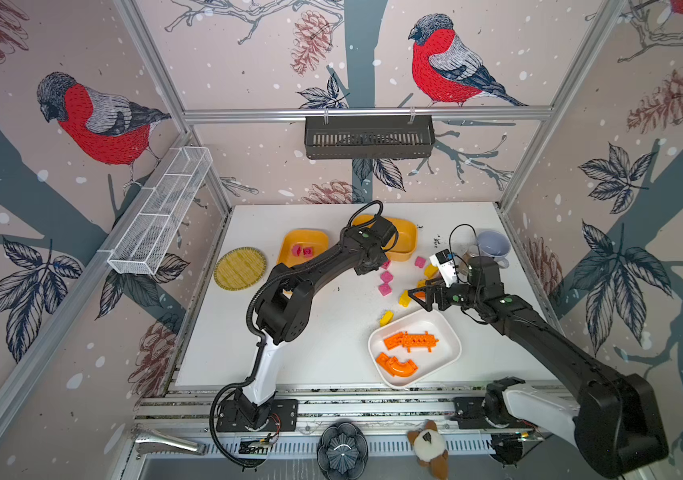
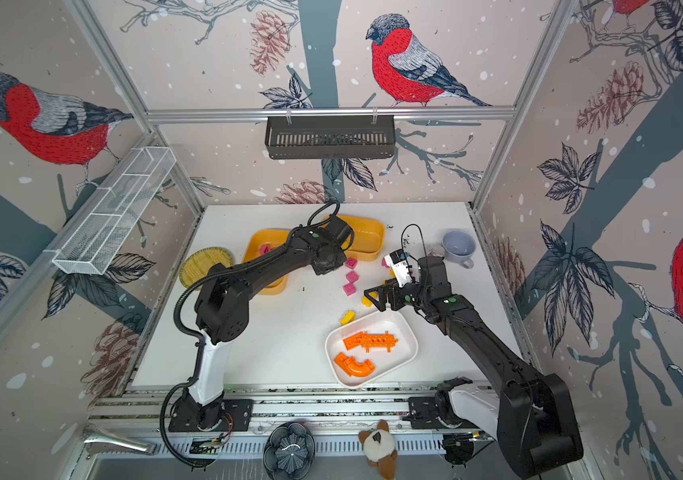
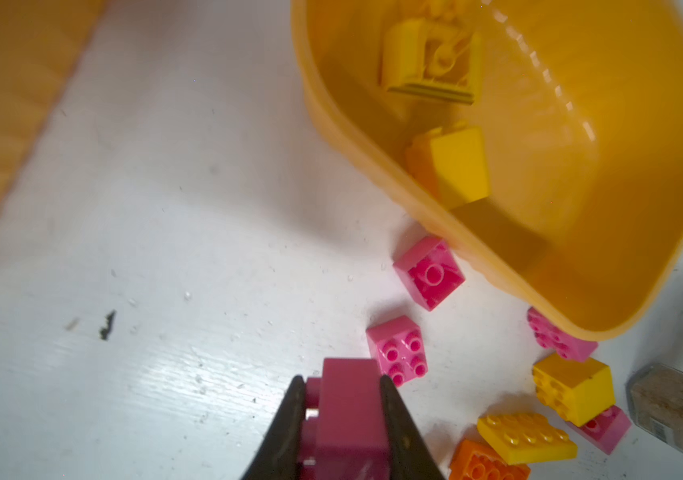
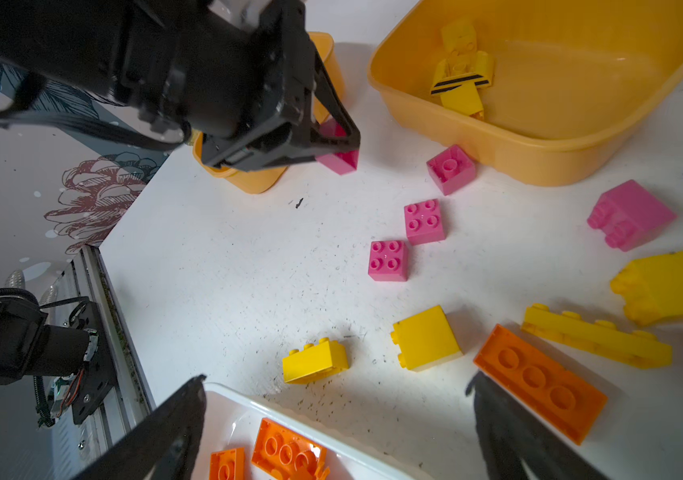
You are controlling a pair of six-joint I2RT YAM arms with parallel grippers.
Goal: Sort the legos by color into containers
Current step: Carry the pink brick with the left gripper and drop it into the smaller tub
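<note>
Pink and probably light and slick, the cube (image 3: pixel 348 411) is sitting pinched across its flat sides by the left gripper (image 3: pixel 341 380) in the left wrist view. In the right wrist view, the right gripper (image 4: pixel 337 380) is gaping wide, empty. In both top views, the pink-stocked tub (image 1: pixel 304 241) is waiting close by, near the table (image 1: pixel 310 353)'s far edge.

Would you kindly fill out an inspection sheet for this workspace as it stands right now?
Surface: white table, dotted with dark specks.
Job's things: pink cubes in the left yellow tub; yellow blocks in the far yellow tub; orange pieces in the white tub; loose bricks lie between.
Clutter: woven plate, grey-blue cup.
Grippers: left gripper shut on a pink cube; right gripper open, empty.
Cables: black hose loops at the left arm's base; thin cable arcs over the right wrist.
Surroundings: bird-print walls, black basket, white wire basket, tongs, plush toy.
</note>
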